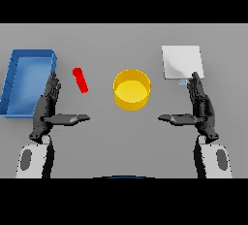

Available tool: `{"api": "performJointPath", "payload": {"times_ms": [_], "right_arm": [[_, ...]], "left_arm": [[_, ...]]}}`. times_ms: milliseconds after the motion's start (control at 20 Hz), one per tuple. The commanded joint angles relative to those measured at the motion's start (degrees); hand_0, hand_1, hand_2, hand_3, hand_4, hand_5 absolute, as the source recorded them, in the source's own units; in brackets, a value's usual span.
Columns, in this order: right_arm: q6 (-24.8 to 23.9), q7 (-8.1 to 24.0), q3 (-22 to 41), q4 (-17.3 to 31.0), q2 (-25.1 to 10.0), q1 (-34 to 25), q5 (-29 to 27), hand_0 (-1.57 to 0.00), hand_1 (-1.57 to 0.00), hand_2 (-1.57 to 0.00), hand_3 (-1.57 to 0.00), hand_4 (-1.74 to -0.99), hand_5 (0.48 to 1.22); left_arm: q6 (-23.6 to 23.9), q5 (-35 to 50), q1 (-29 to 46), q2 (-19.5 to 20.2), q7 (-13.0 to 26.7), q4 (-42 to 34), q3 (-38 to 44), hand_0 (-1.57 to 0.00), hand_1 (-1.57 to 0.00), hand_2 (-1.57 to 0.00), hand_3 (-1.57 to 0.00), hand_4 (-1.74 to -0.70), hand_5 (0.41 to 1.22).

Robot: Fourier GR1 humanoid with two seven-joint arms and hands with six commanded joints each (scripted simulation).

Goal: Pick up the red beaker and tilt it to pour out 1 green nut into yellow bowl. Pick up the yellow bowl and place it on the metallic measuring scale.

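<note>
I have not picked up anything yet. My left hand (47, 108) and right hand (201, 108) hang with fingers straight, holding nothing. The red beaker (80, 80) sits left of the yellow bowl (131, 89) on the desk (124, 141). I think my left hand should grab the beaker next.

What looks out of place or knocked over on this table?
Nothing looks spilled or broken. The red beaker stands upright beside the upright yellow bowl. No nut shows anywhere.
</note>
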Motion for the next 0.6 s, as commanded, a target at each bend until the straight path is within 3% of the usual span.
{"api": "performJointPath", "payload": {"times_ms": [0,250,300,350,400,550], "right_arm": [[-0.06,-0.06,0.04,-0.06,0.04,0.07,0.01,0.0,0.0,0.0,0.0,-1.128,0.66],[-0.13,-0.77,0.65,-0.68,0.52,1.02,0.34,0.0,0.0,0.0,0.0,-1.128,0.66],[-1.29,-5.66,3.57,-3.07,-1.16,3.19,6.3,0.0,0.0,0.0,0.0,-1.128,0.66],[-2.13,-8.61,5.75,-4.61,-2.12,5.01,10.63,0.0,0.0,0.0,0.0,-1.128,0.663],[-3.19,-8.45,7.62,-5.05,-1.75,5.81,13.9,0.0,0.0,0.0,0.0,-1.127,0.664],[-4.04,-7.19,8.31,-5.61,-2.05,6.07,16.13,0.0,0.0,0.0,0.0,-1.118,0.663]], "left_arm": [[-0.02,0.13,0.0,0.14,-0.01,0.01,0.13,0.0,0.0,0.0,0.0,-1.09,0.623],[-1.09,1.31,0.16,1.55,-0.4,0.26,1.24,0.0,0.0,0.0,0.0,-1.09,0.623],[-0.74,-2.18,2.9,2.1,-2.37,-2.39,-1.3,0.0,0.0,0.0,0.0,-1.09,0.623],[-0.54,-4.1,5.22,2.61,-3.86,-5.14,-2.72,0.0,0.0,0.0,0.0,-1.09,0.62],[-0.2,-5.49,6.49,2.89,-3.62,-6.3,-3.54,0.0,0.0,0.0,0.0,-1.09,0.618],[-0.16,-6.96,6.96,3.6,-0.36,-7.99,-4.56,0.0,0.0,0.0,0.0,-1.1,0.616]]}}
